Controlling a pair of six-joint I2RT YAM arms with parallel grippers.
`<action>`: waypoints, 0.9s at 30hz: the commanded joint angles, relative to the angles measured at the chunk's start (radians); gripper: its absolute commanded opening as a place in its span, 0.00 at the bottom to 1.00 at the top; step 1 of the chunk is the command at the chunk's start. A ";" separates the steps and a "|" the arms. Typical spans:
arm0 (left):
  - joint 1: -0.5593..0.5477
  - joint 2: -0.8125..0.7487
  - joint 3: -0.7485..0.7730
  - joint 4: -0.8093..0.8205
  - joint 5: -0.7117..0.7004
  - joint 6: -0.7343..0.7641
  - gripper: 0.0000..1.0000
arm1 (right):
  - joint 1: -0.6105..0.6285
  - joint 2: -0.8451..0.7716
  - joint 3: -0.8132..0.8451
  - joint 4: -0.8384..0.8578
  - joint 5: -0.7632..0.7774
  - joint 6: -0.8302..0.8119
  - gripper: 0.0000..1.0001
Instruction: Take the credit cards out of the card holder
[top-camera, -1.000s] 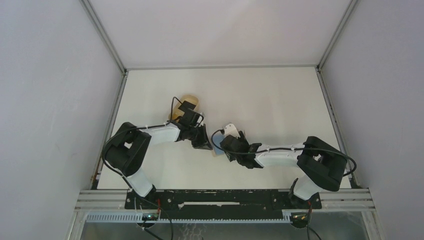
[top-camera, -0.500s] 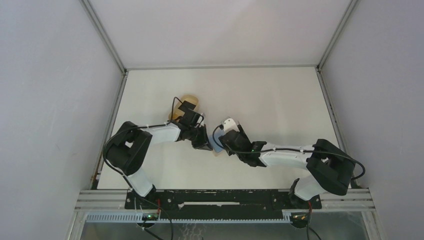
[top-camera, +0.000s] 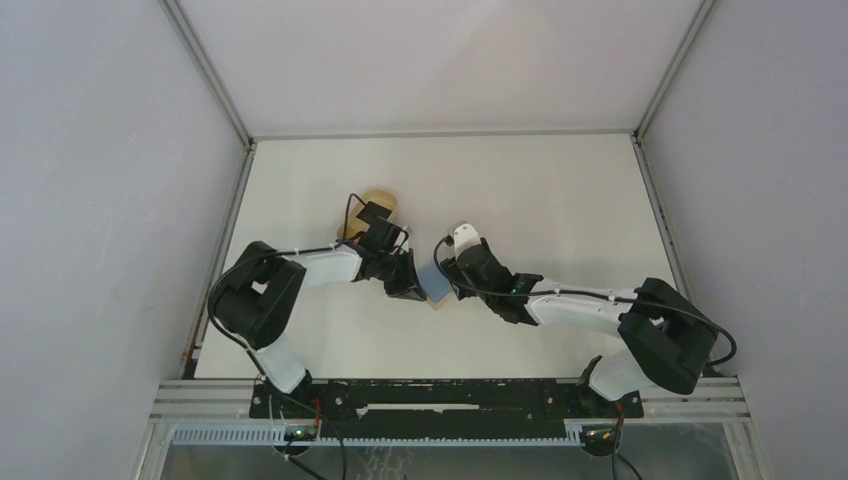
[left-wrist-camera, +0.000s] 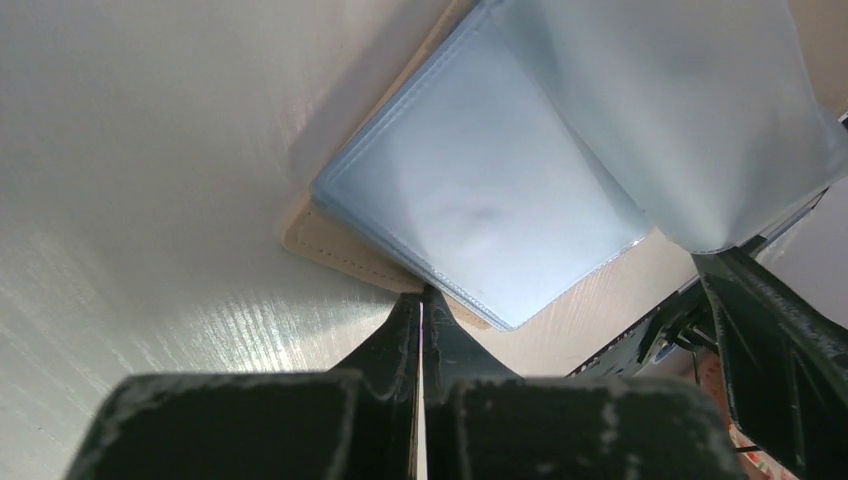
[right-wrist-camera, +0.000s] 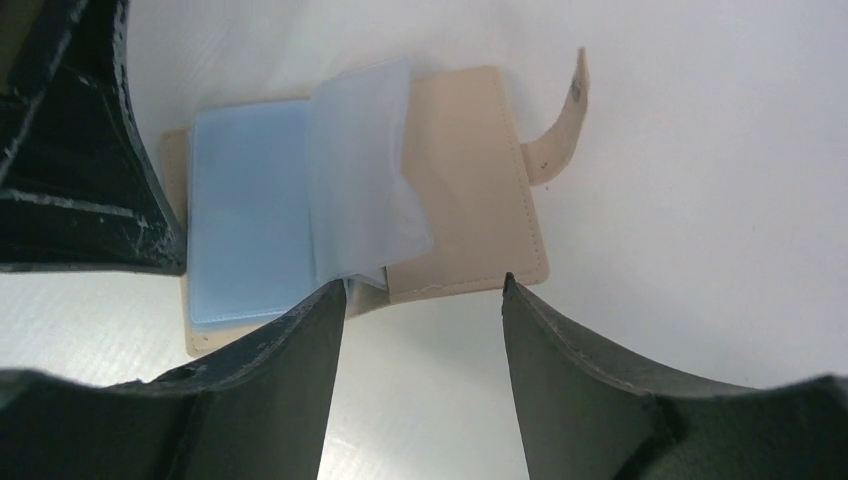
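Lying open on white tabletop (right-wrist-camera: 700, 200): flat tan card holder (right-wrist-camera: 470, 170), thin light blue card sleeves showing. Left jaws clenched, tips touching its edge; right jaws spread above it.

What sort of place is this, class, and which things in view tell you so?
Probably a robot test cell in a lab: a white table boxed in by plain grey panels, a left arm and right arm bolted at its near edge, and a tan card holder lying open between them.
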 joint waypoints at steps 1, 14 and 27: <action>-0.001 0.014 0.035 -0.045 0.020 0.046 0.00 | -0.029 0.004 0.043 0.153 -0.072 0.013 0.67; -0.001 0.015 0.038 -0.055 0.031 0.061 0.00 | -0.150 0.048 -0.034 0.428 -0.396 0.125 0.68; 0.013 -0.110 0.064 -0.094 -0.014 0.049 0.00 | -0.350 0.125 -0.060 0.449 -0.777 0.322 0.63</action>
